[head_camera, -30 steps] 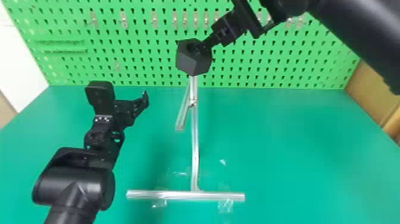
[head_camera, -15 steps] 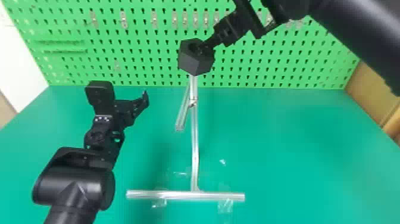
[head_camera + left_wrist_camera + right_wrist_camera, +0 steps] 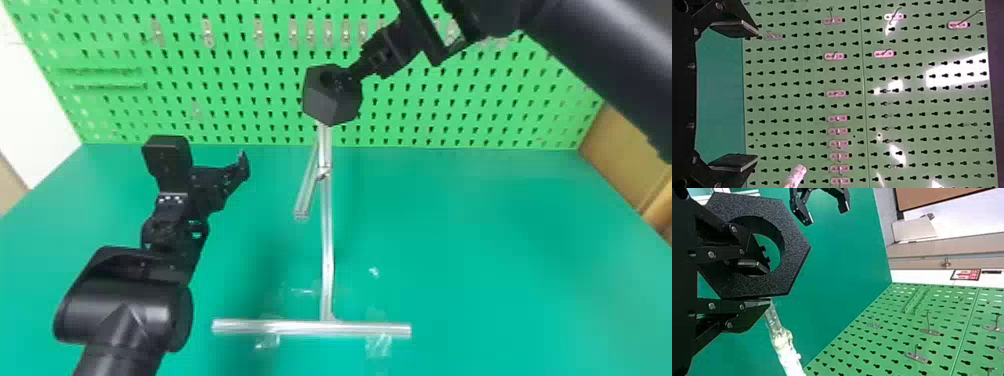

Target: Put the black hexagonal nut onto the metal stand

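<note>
My green counter [image 3: 475, 225] runs back to a green pegboard [image 3: 425, 115] along its far edge, with a white surface [image 3: 35, 100] beyond the far left corner. The metal stand [image 3: 327, 250] rises mid-counter, its crossbar near clear tape [image 3: 378, 345]. My right gripper [image 3: 352, 75] is clamped on the wall of the black hexagonal nut [image 3: 330, 102], which is at the post's top. My left gripper [image 3: 215, 180] stands open over the counter's left side.
</note>
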You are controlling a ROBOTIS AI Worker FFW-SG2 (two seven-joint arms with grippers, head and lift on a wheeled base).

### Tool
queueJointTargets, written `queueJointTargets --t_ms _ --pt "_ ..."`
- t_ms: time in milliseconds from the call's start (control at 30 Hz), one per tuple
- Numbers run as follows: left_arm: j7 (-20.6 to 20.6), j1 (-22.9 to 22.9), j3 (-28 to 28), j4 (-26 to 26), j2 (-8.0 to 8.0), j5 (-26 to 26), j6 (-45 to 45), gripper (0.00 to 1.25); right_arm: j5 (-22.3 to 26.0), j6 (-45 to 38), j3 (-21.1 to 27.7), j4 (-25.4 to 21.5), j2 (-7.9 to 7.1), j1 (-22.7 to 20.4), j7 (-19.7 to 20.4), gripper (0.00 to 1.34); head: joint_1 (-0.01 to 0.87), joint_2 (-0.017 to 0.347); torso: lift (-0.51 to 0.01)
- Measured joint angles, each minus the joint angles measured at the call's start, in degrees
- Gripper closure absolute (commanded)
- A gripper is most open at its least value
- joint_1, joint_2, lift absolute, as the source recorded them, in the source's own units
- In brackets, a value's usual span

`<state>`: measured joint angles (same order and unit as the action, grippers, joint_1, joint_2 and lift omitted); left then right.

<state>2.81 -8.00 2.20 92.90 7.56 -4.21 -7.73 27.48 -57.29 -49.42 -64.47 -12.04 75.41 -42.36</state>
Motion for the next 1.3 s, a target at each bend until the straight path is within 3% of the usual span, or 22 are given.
queueJointTargets --t_ms 1033,1300 --pt "0.0 0.0 0.09 0.0 0.01 0.02 0.0 0.16 3.8 3.42 -0.95 2.32 -0.06 -0.54 0.0 1.13 0.693 0.081 -0.001" --pt "0.0 0.0 0.09 0.0 0.02 0.02 0.0 0.16 5.15 4.45 -1.02 3.12 -0.15 -0.75 0.0 0.97 0.693 0.081 -0.001"
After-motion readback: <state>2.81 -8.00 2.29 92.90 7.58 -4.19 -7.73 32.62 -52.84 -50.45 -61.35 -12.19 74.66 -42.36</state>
